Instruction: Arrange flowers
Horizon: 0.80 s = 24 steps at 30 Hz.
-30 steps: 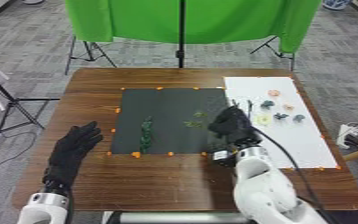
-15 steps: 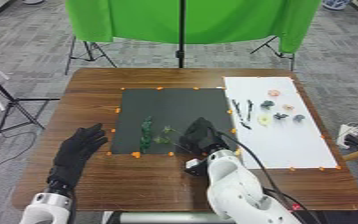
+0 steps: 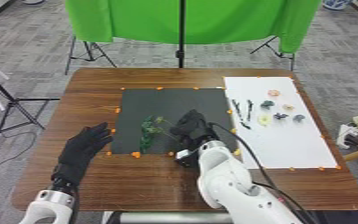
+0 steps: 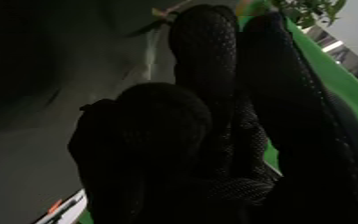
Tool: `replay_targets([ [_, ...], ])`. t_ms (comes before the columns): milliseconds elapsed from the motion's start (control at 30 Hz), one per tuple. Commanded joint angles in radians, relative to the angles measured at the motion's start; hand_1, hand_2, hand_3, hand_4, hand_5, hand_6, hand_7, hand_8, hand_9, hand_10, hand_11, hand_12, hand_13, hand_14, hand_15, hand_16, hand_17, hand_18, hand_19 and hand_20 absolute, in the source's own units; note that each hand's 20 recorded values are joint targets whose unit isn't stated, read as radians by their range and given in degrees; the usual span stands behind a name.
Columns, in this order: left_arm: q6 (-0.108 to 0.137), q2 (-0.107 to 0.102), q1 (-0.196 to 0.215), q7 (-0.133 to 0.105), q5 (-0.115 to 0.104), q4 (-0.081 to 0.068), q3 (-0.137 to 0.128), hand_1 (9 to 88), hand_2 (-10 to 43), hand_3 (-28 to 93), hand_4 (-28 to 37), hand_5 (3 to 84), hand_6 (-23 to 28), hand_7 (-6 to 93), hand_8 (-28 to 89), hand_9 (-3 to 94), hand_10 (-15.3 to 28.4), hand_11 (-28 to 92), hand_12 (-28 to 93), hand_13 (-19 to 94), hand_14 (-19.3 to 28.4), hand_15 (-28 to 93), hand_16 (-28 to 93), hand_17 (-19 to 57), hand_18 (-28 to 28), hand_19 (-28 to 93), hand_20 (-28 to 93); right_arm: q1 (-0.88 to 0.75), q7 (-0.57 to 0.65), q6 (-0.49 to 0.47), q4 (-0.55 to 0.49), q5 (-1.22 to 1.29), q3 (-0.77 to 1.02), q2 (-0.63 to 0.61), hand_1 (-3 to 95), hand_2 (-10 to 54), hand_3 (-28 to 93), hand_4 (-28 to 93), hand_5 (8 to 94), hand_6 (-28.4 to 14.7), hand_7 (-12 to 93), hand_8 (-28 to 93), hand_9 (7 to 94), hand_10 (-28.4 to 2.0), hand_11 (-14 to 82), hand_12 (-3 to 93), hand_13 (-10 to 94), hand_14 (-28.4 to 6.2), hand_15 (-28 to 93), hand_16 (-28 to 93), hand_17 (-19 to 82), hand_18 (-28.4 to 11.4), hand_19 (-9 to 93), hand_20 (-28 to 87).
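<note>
In the head view, my right hand is over the right half of the dark mat, curled round the thin stem of a green sprig. The sprig's leafy end points left, beside a dark green stem lying on the mat. My left hand hovers at the mat's left edge, fingers straight and empty. The right wrist view has my right hand with fingers bent and green leaves beyond the fingertips.
On the white sheet at the right lie two dark twigs, a pink flower, a yellow flower and several small bluish flowers. Orange markers line the mat's edges. The brown table surrounds both.
My right hand has moved left over the mat from beside the white sheet, carrying the green sprig toward the dark green stem. The left hand has shifted only slightly.
</note>
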<state>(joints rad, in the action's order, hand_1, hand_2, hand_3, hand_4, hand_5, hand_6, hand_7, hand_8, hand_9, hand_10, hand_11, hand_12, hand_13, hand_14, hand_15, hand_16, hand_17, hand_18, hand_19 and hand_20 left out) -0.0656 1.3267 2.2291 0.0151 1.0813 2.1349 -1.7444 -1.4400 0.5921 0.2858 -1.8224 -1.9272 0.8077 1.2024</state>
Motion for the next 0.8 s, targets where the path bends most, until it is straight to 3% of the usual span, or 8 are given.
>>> replay_targets([
  [33, -0.023, 0.003, 0.0, 0.018, 0.001, -0.012, 0.008, 21.6, 6.8, 64, -28.3, 42.9, 8.6, 4.8, -4, 38.6, 14.0, 16, 11, 27, 18.7, 27, -2, -0.3, 15.0, 20, 19, 0.003, -0.017, 0.011, 0.016, -0.016, -0.012, 0.008, 49.4, -9.5, 57, -22, 78.9, -2.2, 21, 11, 91.2, -11.7, 33.9, 25.1, 94, -1.8, 55, 32, 70, -8.9, 93, 51],
  [200, -0.021, 0.011, 0.003, 0.018, 0.003, -0.01, 0.007, 21.8, 6.6, 64, -28.3, 42.8, 8.5, 5.0, -4, 38.6, 14.0, 16, 11, 27, 18.7, 27, -2, -0.3, 15.0, 20, 19, -0.004, -0.013, 0.011, 0.021, -0.02, 0.001, 0.011, 46.4, -9.5, 61, -23, 78.5, -2.2, 19, 8, 91.1, -11.8, 34.0, 25.0, 94, -1.9, 55, 32, 70, -8.8, 93, 50],
  [567, -0.02, 0.005, 0.007, 0.015, -0.001, -0.01, 0.013, 22.2, 6.2, 65, -28.3, 42.9, 8.5, 4.9, -4, 38.6, 14.0, 16, 11, 27, 18.8, 27, -2, -0.3, 14.9, 20, 19, -0.024, -0.028, 0.012, 0.007, -0.032, 0.025, 0.0, 42.2, -9.5, 66, -25, 77.4, -1.7, 19, -7, 90.9, -11.8, 34.3, 24.8, 94, -2.1, 55, 31, 70, -9.0, 93, 49],
  [633, -0.025, 0.013, 0.009, 0.015, 0.003, -0.008, 0.01, 22.3, 6.2, 65, -28.3, 42.8, 8.5, 5.0, -4, 38.6, 14.0, 16, 11, 27, 18.8, 27, -2, -0.4, 15.0, 20, 19, -0.027, -0.031, 0.011, 0.001, -0.028, 0.027, -0.003, 42.0, -9.5, 66, -25, 77.3, -1.7, 19, -8, 90.9, -11.8, 34.3, 24.9, 94, -2.1, 55, 31, 70, -8.9, 93, 49],
  [800, -0.025, 0.013, 0.0, 0.017, 0.004, -0.012, 0.013, 22.4, 6.2, 64, -28.3, 42.9, 8.6, 5.0, -4, 38.7, 14.0, 16, 11, 27, 18.8, 27, -2, -0.4, 15.0, 20, 19, -0.033, -0.063, -0.033, 0.004, -0.13, 0.029, -0.014, 40.5, -9.5, 66, -25, 77.1, -1.8, 19, -9, 90.8, -11.8, 34.4, 24.9, 94, -2.2, 54, 31, 70, -9.0, 93, 49],
])
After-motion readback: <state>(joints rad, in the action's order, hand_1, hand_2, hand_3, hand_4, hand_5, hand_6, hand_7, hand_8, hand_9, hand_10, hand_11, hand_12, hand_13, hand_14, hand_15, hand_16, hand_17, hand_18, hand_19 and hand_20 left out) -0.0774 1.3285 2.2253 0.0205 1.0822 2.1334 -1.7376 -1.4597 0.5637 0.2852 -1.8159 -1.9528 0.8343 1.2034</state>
